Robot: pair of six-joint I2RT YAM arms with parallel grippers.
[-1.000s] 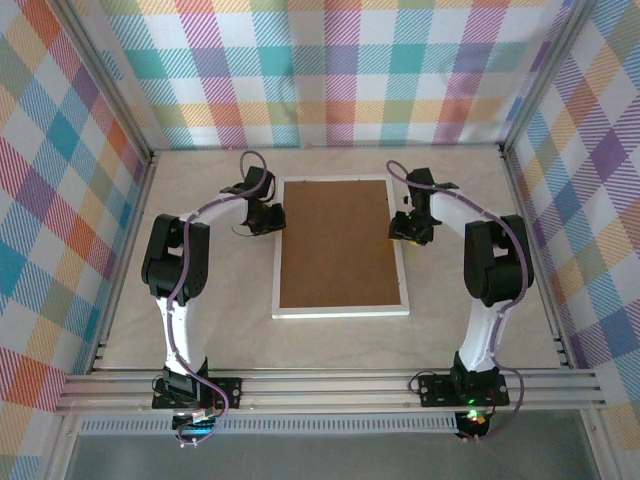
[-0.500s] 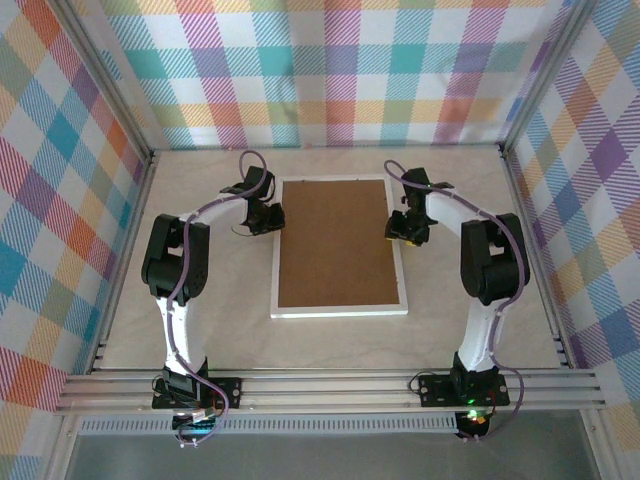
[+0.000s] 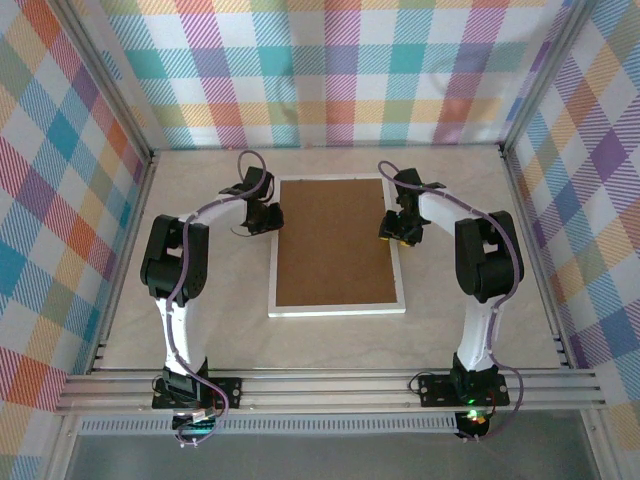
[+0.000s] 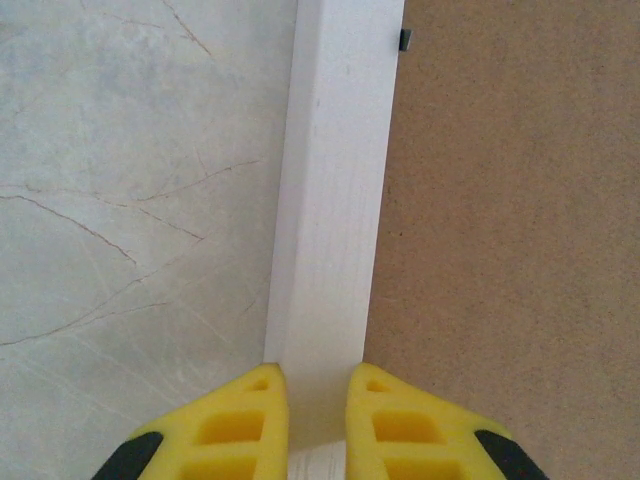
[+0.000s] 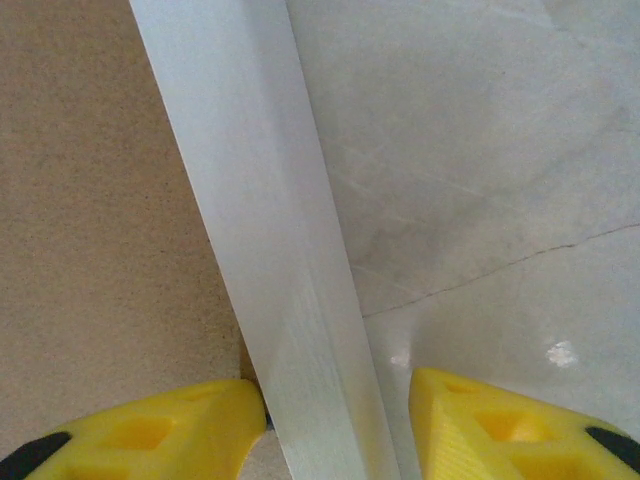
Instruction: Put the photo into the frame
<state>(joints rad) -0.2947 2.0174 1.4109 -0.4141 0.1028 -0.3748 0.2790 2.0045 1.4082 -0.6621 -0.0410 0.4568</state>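
- Top external view: the frame (image 3: 337,311) lies flat mid-table (image 3: 300,345), back side up, with the brown backing board (image 3: 338,243) seated inside its white rim.
- Change over the last second: the right gripper (image 3: 393,228) has slid inward from the right. The frame has gone with it, a slight shift to the left (the near edge moves too). The left gripper (image 3: 268,216) hasn't budged.
- Left wrist view: its yellow fingers (image 4: 240,420) sit one on the table side and one on the board side of the left rail, both touching it. Jaws clenched on the rail.
- Right wrist view: its fingers (image 5: 170,420) straddle the right rail without clamping. The board-side finger touches the rail and the table-side finger stands off with a visible gap. Jaws released, partly spread.
- A small metal tab (image 4: 404,40) sits at the board's edge by the left rail (probably a retaining clip, too small to say how it's turned).
- The photo: the board covers the whole opening, so I can't tell whether it's underneath.
- My read: this is late-stage nudging of a closed-up frame, not insertion.
- Risk: with the left side pinned while the right side shoves, the frame could skew.
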